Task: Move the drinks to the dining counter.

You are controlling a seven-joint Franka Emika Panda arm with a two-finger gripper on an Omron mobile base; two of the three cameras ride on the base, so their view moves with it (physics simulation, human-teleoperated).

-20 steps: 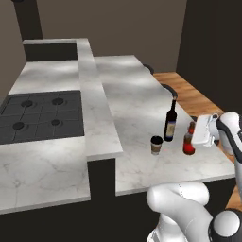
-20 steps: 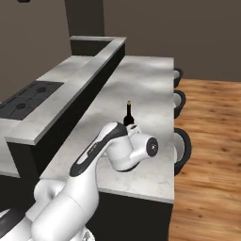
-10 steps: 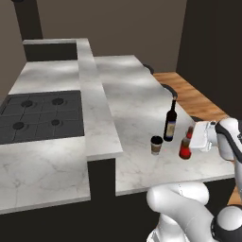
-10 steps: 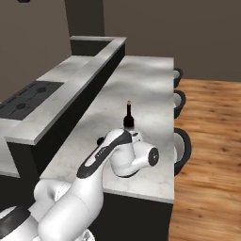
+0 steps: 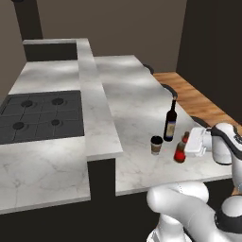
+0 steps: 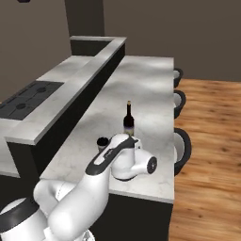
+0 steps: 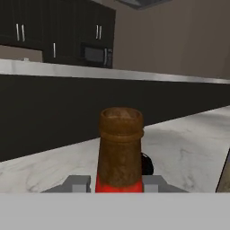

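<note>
Red bottle (image 5: 180, 152): upright near the bench (image 5: 137, 94) front edge, long axis vertical, its neck between my gripper (image 7: 119, 183) jaws, clenched on it. Wine bottle (image 5: 170, 122) and cup (image 5: 156, 144) stand just beside it, toward the ledge.

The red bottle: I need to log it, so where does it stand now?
The red bottle stands on the dining counter near its front edge in the left base view, right of the paper cup and just before the wine bottle, in the gripper.
</note>
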